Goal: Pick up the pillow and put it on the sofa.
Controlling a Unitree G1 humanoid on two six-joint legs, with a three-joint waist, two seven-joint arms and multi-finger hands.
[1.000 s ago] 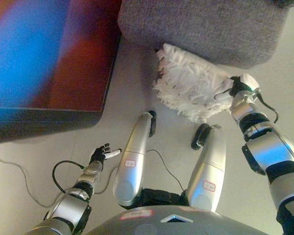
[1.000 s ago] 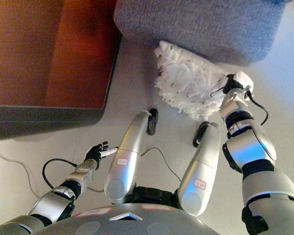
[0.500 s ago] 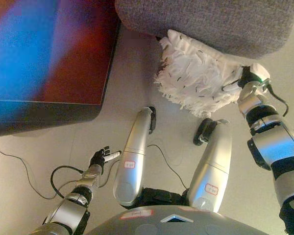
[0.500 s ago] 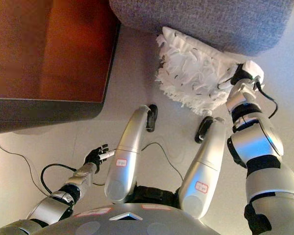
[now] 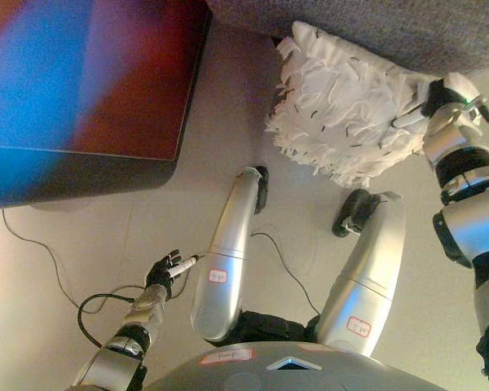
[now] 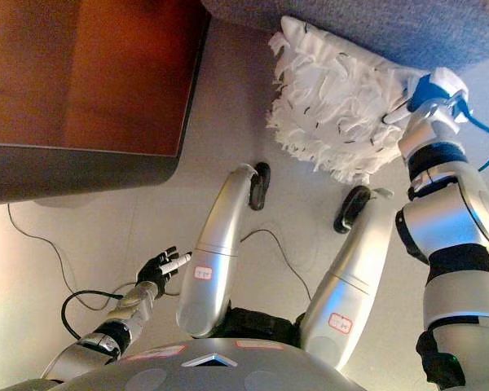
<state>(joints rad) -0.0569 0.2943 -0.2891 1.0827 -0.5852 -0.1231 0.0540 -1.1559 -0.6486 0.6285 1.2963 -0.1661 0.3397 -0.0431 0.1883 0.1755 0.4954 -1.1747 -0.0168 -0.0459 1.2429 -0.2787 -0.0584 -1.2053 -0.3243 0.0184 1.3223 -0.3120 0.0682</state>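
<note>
Pale floor [image 5: 106, 236] is seen below a grey fabric sofa [image 5: 375, 24]. Against it, the fluffy white fringed pillow [image 5: 342, 114] is touched by the right hand [image 5: 428, 102]. Relaxed fingers are shown on the left hand [image 5: 165, 269], low down.

Sofa [image 5: 375, 28] along top of frame, upper right. Pillow [image 5: 342, 114] just below it, upper edge touching sofa base, rest on floor [image 5: 106, 228]. Right hand [image 5: 428, 106] at pillow's right edge, upper right (fingers buried in fringe). Low table [image 5: 81, 90] fills upper left, well apart from pillow. Left hand [image 5: 165, 269] lower left, over floor, below table, touching nothing.
</note>
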